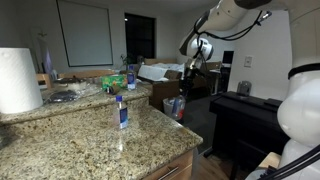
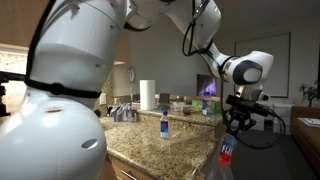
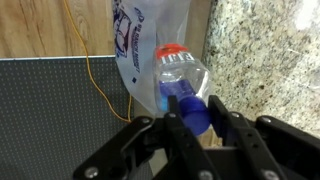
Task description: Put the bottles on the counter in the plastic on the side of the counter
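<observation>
My gripper (image 3: 190,118) is shut on the blue cap of a clear water bottle (image 3: 180,75), which hangs neck-up beside the counter's side. The held bottle also shows in an exterior view (image 2: 227,150) below the gripper (image 2: 236,122). Under it is the whitish crinkled plastic (image 3: 138,45) with blue print, against the wooden cabinet side. It shows faintly in an exterior view (image 2: 212,168). Another bottle (image 1: 121,112) with a blue label stands upright on the speckled granite counter (image 1: 90,135); it shows in both exterior views (image 2: 164,124). In an exterior view the gripper (image 1: 190,78) is past the counter's far end.
A white paper-towel roll (image 1: 15,80) stands at the counter's left end. A black piano-like piece of furniture (image 1: 245,115) stands to the right. A brown sofa sits beyond the counter. An orange cable (image 3: 95,80) runs over the dark floor (image 3: 50,120).
</observation>
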`<state>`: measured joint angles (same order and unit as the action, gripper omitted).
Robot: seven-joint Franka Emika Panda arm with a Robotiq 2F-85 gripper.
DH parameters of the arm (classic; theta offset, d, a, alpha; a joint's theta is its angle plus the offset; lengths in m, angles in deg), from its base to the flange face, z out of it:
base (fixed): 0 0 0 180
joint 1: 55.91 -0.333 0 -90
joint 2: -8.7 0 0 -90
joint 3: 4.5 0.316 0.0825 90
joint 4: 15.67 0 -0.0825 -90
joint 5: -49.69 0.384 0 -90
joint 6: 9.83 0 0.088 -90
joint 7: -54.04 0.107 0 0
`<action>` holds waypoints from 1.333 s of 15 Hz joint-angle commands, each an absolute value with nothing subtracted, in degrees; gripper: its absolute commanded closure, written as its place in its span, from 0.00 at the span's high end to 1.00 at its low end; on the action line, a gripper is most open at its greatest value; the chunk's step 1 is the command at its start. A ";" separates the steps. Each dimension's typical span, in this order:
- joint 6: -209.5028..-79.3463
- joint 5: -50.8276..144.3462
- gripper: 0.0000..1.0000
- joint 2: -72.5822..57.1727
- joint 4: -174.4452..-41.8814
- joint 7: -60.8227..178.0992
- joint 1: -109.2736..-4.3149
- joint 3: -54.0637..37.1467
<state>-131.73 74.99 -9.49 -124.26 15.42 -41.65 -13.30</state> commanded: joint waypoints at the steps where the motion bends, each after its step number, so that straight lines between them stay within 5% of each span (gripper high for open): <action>1: -131.67 77.91 0.09 -13.56 -123.17 19.17 -39.58 -11.16; 20: -128.11 80.58 0.09 -21.91 -122.77 20.25 -34.81 -7.55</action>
